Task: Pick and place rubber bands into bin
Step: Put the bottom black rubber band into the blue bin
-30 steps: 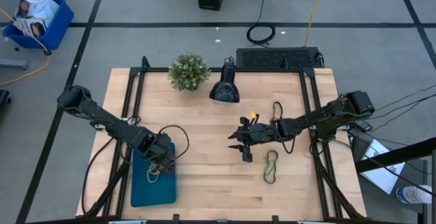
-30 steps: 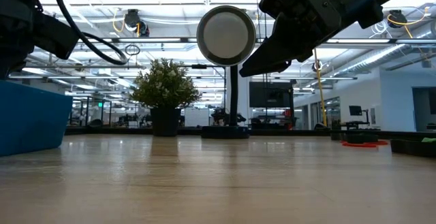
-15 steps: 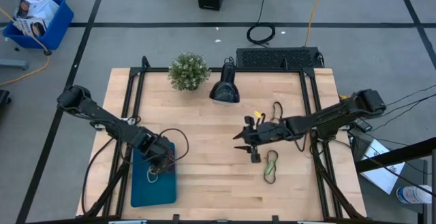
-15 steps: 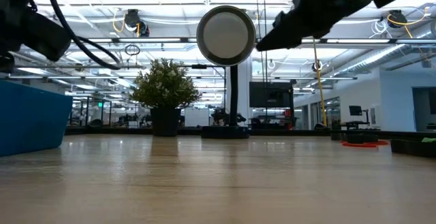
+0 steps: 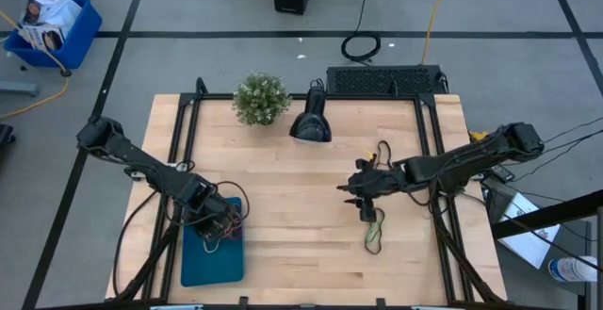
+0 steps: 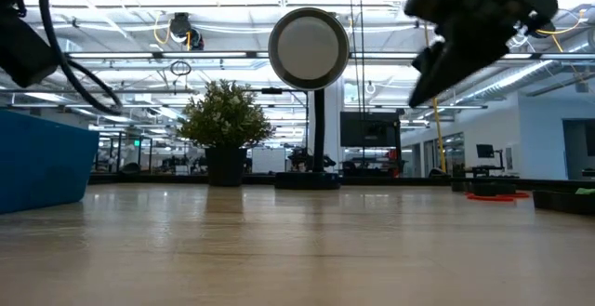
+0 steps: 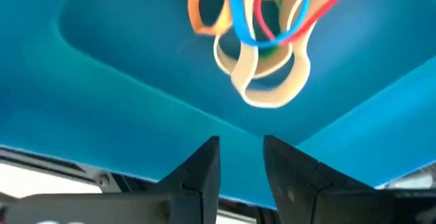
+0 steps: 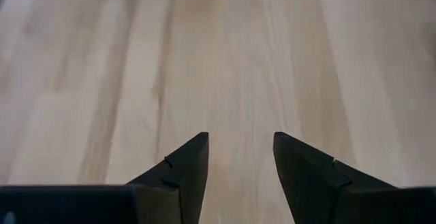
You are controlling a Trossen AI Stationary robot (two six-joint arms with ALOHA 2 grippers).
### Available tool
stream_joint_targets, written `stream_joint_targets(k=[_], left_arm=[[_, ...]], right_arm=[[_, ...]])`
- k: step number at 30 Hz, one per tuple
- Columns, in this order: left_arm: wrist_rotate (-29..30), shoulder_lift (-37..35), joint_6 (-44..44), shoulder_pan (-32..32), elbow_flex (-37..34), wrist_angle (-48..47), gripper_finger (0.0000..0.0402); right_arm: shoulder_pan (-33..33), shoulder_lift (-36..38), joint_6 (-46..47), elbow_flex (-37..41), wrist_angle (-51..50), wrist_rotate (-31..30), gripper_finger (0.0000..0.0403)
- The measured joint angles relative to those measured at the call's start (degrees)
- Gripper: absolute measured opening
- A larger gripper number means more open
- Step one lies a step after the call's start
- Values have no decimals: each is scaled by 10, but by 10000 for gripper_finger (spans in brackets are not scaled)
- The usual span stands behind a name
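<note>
The teal bin (image 5: 203, 263) lies at the table's near left. Several rubber bands (image 7: 262, 40) in orange, blue, red, tan and green lie in a loose heap on its floor (image 7: 102, 81). My left gripper (image 5: 224, 223) hovers open over the bin's far end, its fingertips (image 7: 240, 166) short of the heap and with nothing between them. Right of the table's middle, my right gripper (image 5: 360, 202) hangs open above bare wood (image 8: 240, 163), with nothing between its fingers. A green and tan rubber band (image 5: 374, 233) lies just near of it, and a dark one (image 5: 383, 150) lies farther back.
A potted plant (image 5: 261, 98) and a black round lamp (image 5: 310, 124) stand at the table's far edge, with a keyboard (image 5: 384, 81) behind them. Black frame rails run along the table's left and right sides. Bare wood lies between the two grippers.
My right gripper has gone toward the table's right edge, ending just far of the green and tan rubber band. My left gripper has stayed over the bin's far end and turned a little.
</note>
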State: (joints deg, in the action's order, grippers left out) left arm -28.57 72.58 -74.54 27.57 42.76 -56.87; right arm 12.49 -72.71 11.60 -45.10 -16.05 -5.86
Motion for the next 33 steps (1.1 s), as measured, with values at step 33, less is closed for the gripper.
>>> stream_joint_targets(k=[33], left_arm=[[123,0,293,0,0,288,120]], right_arm=[[12,-11,298,0,-285,88,153]])
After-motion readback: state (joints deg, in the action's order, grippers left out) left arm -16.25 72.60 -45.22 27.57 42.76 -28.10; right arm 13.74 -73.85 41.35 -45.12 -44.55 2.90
